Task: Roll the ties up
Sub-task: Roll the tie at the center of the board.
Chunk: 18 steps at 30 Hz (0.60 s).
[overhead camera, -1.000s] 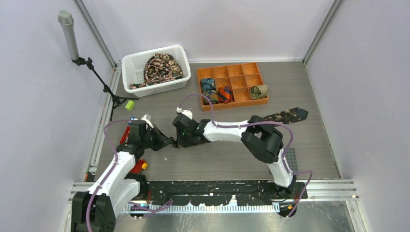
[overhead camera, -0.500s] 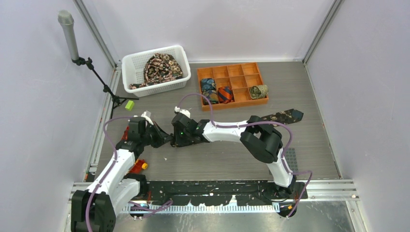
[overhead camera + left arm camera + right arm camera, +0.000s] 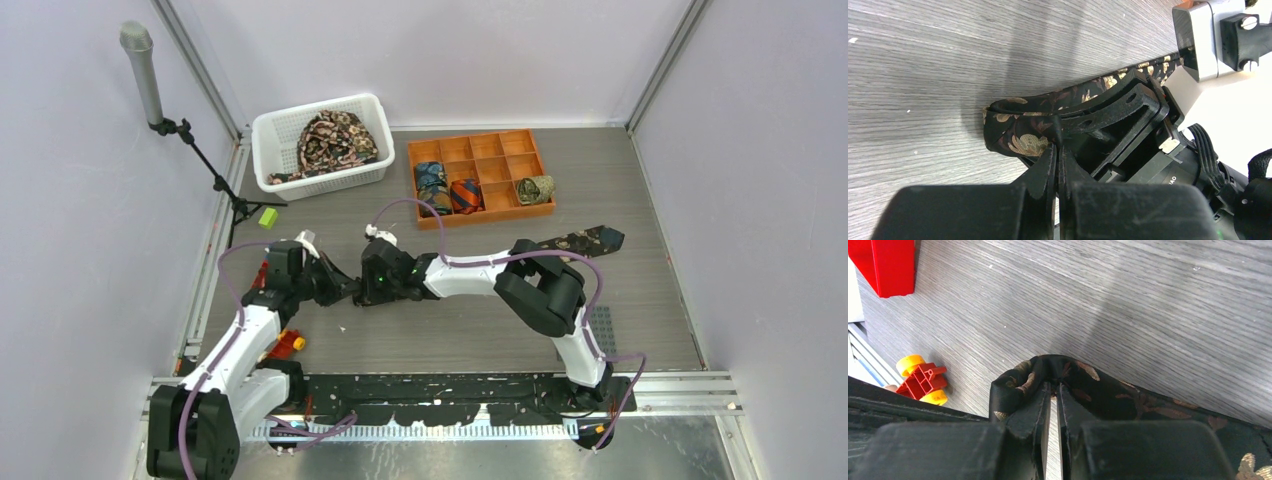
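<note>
We see the left gripper (image 3: 1057, 146) fully closed, pinching the folded end of the tie (image 3: 1015, 137). The right gripper (image 3: 1053, 390) is almost closed on the same fold. The tie is narrow black fabric with a tan floral print. It lies left of centre on the grey wood-grain table (image 3: 480, 330), with its pointed tail reaching right.

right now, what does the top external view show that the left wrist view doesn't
Only top external: the white plastic basket with its heap of ties, the orange compartment tray holding four rolled ties, and the pointed far end of the black floral necktie lying flat. Only left wrist: that necktie's folded end close up, pinched in the shut left gripper. Both: the right gripper meeting the left one on the same tie, over the grey wood-grain table.
</note>
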{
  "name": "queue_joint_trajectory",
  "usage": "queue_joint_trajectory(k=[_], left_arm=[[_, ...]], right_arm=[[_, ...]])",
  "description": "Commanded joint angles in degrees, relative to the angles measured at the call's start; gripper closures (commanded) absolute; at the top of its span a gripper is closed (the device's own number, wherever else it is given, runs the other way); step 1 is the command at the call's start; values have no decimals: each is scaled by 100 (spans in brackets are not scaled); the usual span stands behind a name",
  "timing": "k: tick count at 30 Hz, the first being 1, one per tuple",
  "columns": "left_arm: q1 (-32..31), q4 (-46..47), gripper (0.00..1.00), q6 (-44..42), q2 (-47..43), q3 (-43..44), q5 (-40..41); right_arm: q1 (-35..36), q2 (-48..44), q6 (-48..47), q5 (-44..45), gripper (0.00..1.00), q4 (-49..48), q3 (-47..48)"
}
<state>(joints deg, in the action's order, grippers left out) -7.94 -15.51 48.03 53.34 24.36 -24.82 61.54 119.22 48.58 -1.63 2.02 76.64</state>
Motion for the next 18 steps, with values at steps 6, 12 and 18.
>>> queue_joint_trajectory(k=[6, 12, 18], left_arm=[[-334, 614, 100, 79, 319, 99, -175], [-665, 739, 100, 101, 588, 181, 2], [-840, 844, 100, 114, 777, 230, 128]], right_arm=[[15, -541, -145, 145, 85, 17, -245], [8, -625, -192, 145, 84, 115, -256], [14, -990, -371, 527, 84, 442, -289]])
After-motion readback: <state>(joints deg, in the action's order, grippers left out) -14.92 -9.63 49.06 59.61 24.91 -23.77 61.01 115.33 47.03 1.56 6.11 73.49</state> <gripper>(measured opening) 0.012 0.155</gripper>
